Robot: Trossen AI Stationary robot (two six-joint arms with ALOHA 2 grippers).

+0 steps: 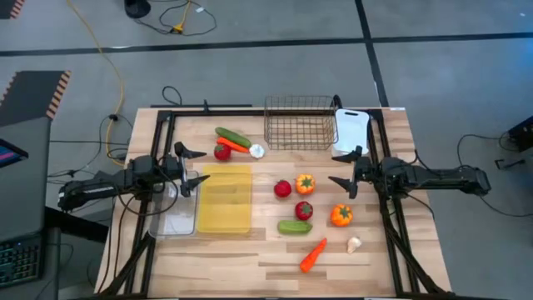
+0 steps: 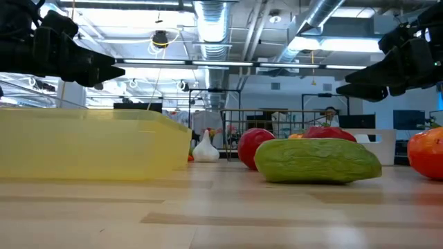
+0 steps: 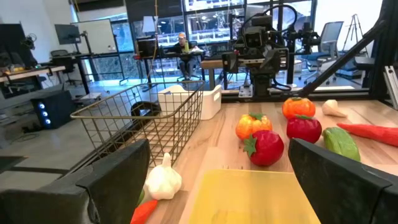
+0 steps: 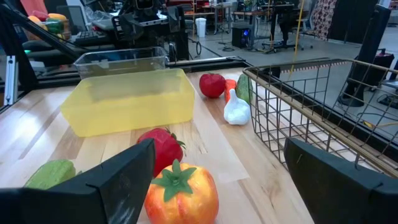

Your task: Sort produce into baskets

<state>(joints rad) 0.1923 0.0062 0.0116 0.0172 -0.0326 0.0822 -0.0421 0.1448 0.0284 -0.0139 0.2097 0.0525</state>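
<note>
My left gripper (image 1: pixel 202 165) hangs open and empty above the table, over the far end of the yellow tray (image 1: pixel 225 198), with the clear bin (image 1: pixel 173 215) beside it. My right gripper (image 1: pixel 337 167) hangs open and empty near the orange pepper (image 1: pixel 306 183) and a tomato (image 1: pixel 283 188). A cucumber (image 1: pixel 232 136), a carrot (image 1: pixel 234 146), a tomato (image 1: pixel 221 152) and a garlic (image 1: pixel 256 151) lie together at the far left. Another tomato (image 1: pixel 304 210), cucumber (image 1: pixel 294 226), pepper (image 1: pixel 341 216), carrot (image 1: pixel 313 254) and garlic (image 1: pixel 354 244) lie on the table at the right.
The dark wire basket (image 1: pixel 300 123) and the white tray (image 1: pixel 351 129) stand at the far edge. A dark frame (image 1: pixel 376 158) runs along the table's sides. Bare wood lies at the near edge (image 1: pixel 233 267). People sit in the room beyond the table (image 3: pixel 181 42).
</note>
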